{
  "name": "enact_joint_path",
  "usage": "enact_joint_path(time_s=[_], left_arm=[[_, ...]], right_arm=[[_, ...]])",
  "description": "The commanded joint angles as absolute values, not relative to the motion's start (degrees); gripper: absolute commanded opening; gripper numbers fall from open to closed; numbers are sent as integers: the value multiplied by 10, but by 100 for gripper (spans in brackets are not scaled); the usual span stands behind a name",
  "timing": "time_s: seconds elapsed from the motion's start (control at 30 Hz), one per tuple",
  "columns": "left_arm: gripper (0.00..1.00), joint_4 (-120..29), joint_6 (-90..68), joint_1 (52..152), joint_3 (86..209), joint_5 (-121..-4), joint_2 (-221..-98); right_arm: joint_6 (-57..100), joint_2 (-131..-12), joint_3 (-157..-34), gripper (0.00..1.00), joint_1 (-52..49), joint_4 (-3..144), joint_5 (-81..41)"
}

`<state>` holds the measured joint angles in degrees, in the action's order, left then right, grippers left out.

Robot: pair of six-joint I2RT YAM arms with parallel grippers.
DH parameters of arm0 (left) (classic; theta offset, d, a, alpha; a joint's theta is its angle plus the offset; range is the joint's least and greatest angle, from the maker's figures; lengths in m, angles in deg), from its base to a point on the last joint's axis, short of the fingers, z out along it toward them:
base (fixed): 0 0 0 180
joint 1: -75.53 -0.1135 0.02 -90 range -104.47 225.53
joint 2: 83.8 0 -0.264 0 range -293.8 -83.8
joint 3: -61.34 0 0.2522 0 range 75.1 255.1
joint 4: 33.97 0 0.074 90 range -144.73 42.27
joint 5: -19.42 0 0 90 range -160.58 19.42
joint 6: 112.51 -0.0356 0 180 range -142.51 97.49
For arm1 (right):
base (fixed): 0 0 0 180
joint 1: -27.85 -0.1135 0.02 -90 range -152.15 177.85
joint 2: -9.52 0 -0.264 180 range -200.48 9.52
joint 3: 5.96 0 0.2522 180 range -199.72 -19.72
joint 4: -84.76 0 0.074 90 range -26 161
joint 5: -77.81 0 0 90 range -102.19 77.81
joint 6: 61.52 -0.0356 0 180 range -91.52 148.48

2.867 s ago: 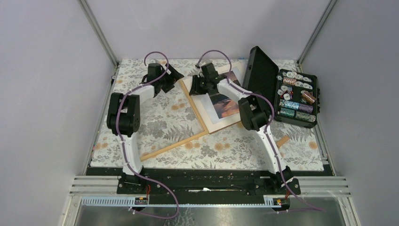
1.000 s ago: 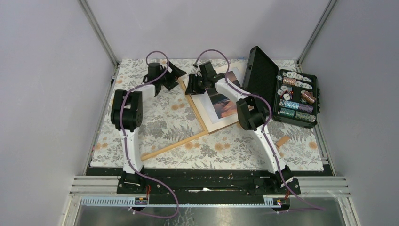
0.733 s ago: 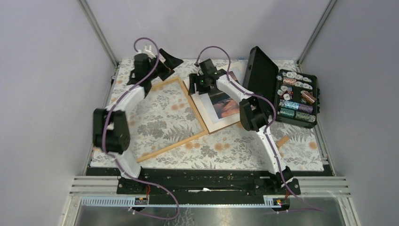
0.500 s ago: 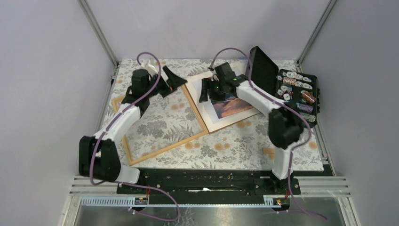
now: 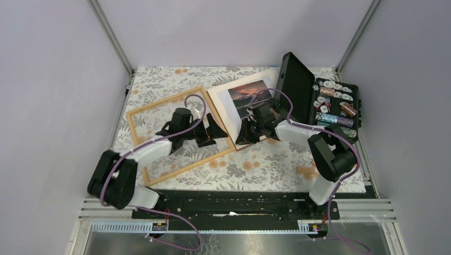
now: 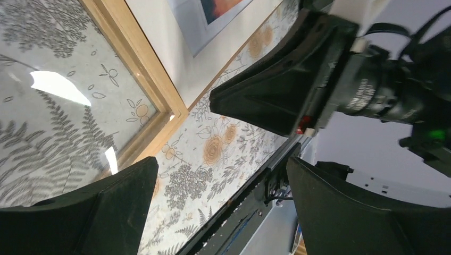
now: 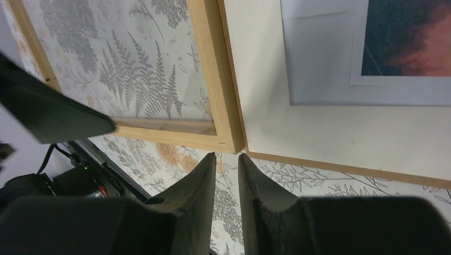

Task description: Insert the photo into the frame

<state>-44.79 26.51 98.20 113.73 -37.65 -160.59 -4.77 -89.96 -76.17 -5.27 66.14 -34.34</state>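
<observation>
Your left gripper (image 6: 220, 175) is spread, empty, by the frame (image 5: 139, 110) corner; right gripper (image 7: 227, 175) nearly pressed together, seemingly pinching nothing; photo (image 5: 250, 94) lies beside the frame, ready for pickup.

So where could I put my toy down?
On the flowered cloth between the thin light-wood frame and the table's near edge, or along the far edge. It is crowded by the sunset photo and the open black case.

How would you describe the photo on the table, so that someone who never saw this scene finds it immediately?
Start at the open black case on the table's right side. Directly to its left, a cream mat lies flat, and the photo rests on it. It is the only sunset picture, orange-pink with a white border.
</observation>
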Motion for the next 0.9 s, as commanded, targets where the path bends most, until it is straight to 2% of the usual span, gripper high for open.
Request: enact_joint_path(time_s=[0.0,0.2,0.5,0.87], left_arm=[[95,-325,292,1016,1155,-358,-1683],[93,-278,305,1051,1203,-365,-1775],[91,-245,319,1054,1216,-367,-1833],[91,-343,263,1053,1202,-411,-1839]], right_arm=[[-73,-886,-742,29,-55,758,-354],[-85,-917,-730,27,-56,792,-382],[-79,-937,-720,24,-56,807,-393],[-86,-941,-716,22,-56,821,-403]])
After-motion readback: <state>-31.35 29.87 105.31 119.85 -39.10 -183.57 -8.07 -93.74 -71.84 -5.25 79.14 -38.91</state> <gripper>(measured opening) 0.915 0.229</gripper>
